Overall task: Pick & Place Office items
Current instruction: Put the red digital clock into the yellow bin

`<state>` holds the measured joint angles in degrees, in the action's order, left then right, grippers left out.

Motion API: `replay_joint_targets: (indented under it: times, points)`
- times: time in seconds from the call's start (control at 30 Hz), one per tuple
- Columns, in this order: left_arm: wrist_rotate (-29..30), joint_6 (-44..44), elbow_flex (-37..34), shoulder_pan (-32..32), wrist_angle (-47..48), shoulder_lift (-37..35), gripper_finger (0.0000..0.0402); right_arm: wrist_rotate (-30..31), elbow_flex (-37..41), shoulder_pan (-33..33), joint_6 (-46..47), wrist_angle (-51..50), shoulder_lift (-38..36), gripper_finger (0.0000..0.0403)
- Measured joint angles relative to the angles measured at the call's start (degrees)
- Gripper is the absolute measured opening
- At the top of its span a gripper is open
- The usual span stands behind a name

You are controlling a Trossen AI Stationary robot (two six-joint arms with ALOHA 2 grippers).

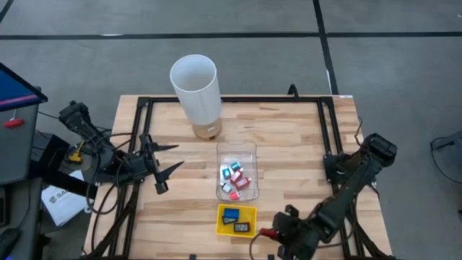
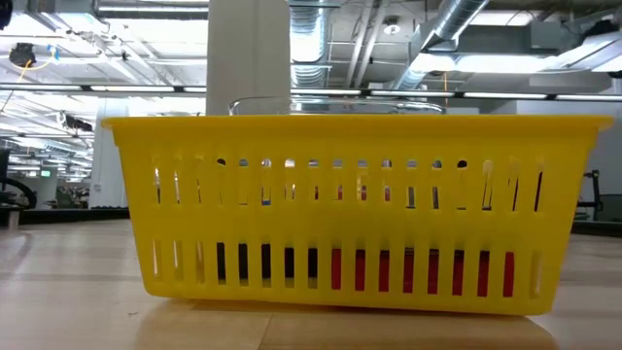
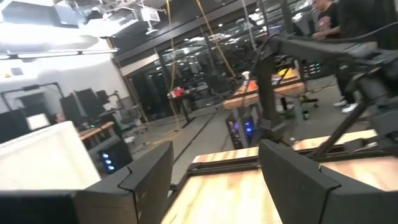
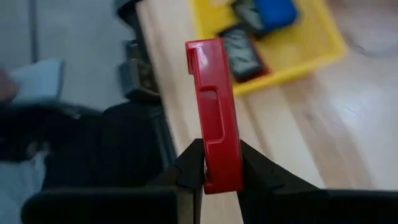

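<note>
My right gripper [image 1: 273, 234] is near the table's front edge, just right of the yellow tray [image 1: 221, 214], shut on a red blocky office item [image 4: 213, 93]. A blue piece [image 1: 231, 214] and a black piece [image 1: 242, 227] lie in the tray. Several more small red, blue and white pieces [image 1: 234, 177] lie in the clear bin [image 1: 249, 150] beyond it. My left gripper [image 1: 172, 159] hangs open over the table's left side, with nothing between its fingers [image 3: 146, 180]. My right gripper pinches the red item's near end [image 4: 219, 177] between its two fingers [image 4: 189, 168], on its two broad faces. The fingers slant down from the table's right side and run along the piece. The rest of it sticks out past the fingertips, clear of the table.
A tall white cylinder [image 1: 196, 85] stands at the table's far middle. A black frame [image 1: 231, 101] runs along the table's edges. In the low view the yellow tray [image 2: 350, 204] fills the picture. Bare wood lies left and right of the bin.
</note>
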<state>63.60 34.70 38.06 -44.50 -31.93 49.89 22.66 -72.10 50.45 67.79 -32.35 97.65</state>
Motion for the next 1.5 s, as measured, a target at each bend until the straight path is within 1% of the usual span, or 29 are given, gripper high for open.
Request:
replay_joint_targets:
  times: [0.23, 0.37, 0.5, 0.6, 0.67, 0.77, 0.83, 0.9, 0.93, 1.17, 1.3, 1.37, 1.5]
  points:
    - [0.49, -2.36, 0.00, -5.30, -0.01, 1.19, 0.0232, -8.20, 0.00, -5.08, -17.22, 12.16, 0.02, 0.0058]
    - [0.84, -2.41, 0.00, -8.57, 0.01, 2.87, 0.0232, -12.64, -0.02, -7.95, -25.02, 15.11, 0.02, 0.0058]
    - [6.30, -4.52, 0.00, -11.62, 0.03, 3.64, 0.0232, -15.74, -0.02, -10.72, -30.44, 15.16, 0.02, 0.0058]
    - [10.50, -6.51, 0.00, -13.20, -0.09, 4.12, 0.0232, -16.89, -0.02, -12.61, -33.69, 15.32, 0.12, 0.0058]
    - [11.94, -7.74, 0.00, -13.81, 0.03, 4.60, 0.0232, -17.08, -0.02, -13.64, -35.79, 15.26, 0.24, 0.0058]
    - [12.12, -8.94, 0.00, -14.20, -0.11, 5.12, 0.0232, -17.28, -0.07, -15.49, -38.53, 16.74, 1.04, 0.0058]
    - [12.14, -9.91, 0.00, -14.18, -0.17, 5.39, 0.0232, -17.78, 0.02, -16.36, -39.78, 17.18, 1.56, 0.0058]
    - [12.17, -10.67, 0.00, -14.18, -0.26, 5.40, 0.0232, -18.72, -0.23, -17.95, -41.21, 20.16, 3.00, 0.0058]
    - [12.33, -11.01, 0.00, -14.15, -0.27, 5.40, 0.0232, -18.80, -0.08, -18.21, -41.93, 19.53, 3.25, 0.0058]
    - [12.47, -11.35, 0.00, -14.15, -0.20, 5.37, 0.0232, -21.32, -0.87, -21.24, -42.43, 22.09, 8.80, 0.0058]
    - [12.55, -11.17, 0.00, -14.13, -0.18, 5.38, 0.0232, -21.34, -2.88, -21.44, -40.94, 19.78, 11.87, 0.0058]
    - [12.56, -11.15, 0.00, -14.15, -0.18, 5.35, 0.0232, -21.36, -3.92, -21.14, -40.57, 16.93, 12.94, 0.0058]
    - [12.65, -10.00, 0.00, -14.15, -0.51, 5.30, 0.0232, -19.27, -4.57, -20.13, -38.21, 14.97, 13.33, 0.0058]
